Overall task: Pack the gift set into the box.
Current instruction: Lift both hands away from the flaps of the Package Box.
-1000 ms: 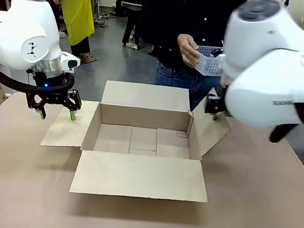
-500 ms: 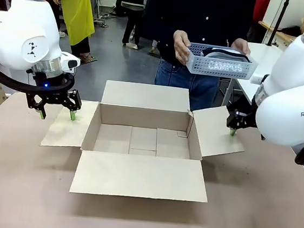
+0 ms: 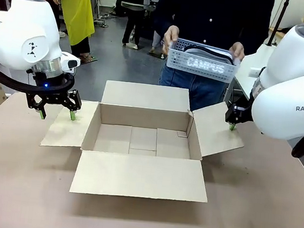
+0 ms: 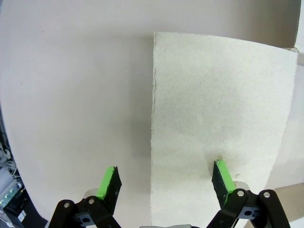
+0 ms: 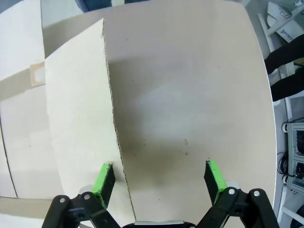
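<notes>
person's hands (image 3: 171, 37) swung the light grey perforated plastic gift set tray (image 3: 204, 60) to 12 o'clock behind the open brown cardboard box (image 3: 143, 117), drop-in likely next; left gripper (image 3: 57, 115) and right gripper (image 5: 158, 166) stay spread at its 9 and 3 o'clock.

front: fixed, facing across table (image 3: 261, 212) | left wrist: close above box (image 4: 218, 109) flap, front's mid-left | right wrist: close above opposite flap (image 5: 76, 133), front's mid-right

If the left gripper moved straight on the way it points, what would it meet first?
The left gripper would likely meet the box's left flap with one finger, the bare table with the other.
</notes>
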Robot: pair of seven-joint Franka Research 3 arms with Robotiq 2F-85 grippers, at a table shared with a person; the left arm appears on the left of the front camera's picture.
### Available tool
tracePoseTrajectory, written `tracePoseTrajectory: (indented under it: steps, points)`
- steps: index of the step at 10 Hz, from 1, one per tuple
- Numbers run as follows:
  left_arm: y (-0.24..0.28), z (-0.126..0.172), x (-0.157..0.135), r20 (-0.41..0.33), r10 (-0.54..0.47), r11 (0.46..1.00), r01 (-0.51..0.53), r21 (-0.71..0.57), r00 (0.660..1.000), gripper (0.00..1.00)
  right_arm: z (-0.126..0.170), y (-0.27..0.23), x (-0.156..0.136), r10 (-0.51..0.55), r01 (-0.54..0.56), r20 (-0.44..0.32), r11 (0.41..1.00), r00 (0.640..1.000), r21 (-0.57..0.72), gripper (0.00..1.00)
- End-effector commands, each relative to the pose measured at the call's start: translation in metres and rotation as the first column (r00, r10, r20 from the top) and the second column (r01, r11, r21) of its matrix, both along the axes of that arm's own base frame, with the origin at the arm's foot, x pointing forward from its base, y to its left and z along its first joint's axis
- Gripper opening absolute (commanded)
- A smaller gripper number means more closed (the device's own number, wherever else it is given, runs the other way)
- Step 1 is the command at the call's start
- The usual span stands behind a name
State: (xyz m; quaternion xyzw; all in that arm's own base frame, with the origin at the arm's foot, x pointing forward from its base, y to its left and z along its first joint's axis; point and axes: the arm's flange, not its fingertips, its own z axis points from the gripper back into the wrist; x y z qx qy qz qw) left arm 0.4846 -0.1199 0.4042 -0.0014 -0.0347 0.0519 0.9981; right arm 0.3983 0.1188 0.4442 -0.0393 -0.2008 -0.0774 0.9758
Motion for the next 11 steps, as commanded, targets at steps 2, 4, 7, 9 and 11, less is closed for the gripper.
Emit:
tracePoseTrajectory:
  steps: [2,4,7,9,11]
  points:
    - [0.0001,0.0019,-0.0010,0.007,0.015,1.000,-0.015,0.015,1.000,1.00,0.0014,-0.0005,0.0007,-0.017,0.017,-0.003,1.000,1.000,0.001,1.00]
    - [0.0001,0.0019,-0.0010,0.007,0.015,1.000,-0.015,0.015,1.000,1.00,0.0014,-0.0005,0.0007,-0.017,0.017,-0.003,1.000,1.000,0.001,1.00]
    - [0.0001,0.0019,-0.0010,0.007,0.015,1.000,-0.015,0.015,1.000,1.00,0.0014,-0.0005,0.0007,-0.017,0.017,-0.003,1.000,1.000,0.001,1.00]
    - [0.0001,0.0019,-0.0010,0.007,0.015,1.000,-0.015,0.015,1.000,1.00,0.0014,-0.0005,0.0007,-0.017,0.017,-0.003,1.000,1.000,0.001,1.00]
    - [0.0001,0.0019,-0.0010,0.007,0.015,1.000,-0.015,0.015,1.000,1.00,0.0014,-0.0005,0.0007,-0.017,0.017,-0.003,1.000,1.000,0.001,1.00]
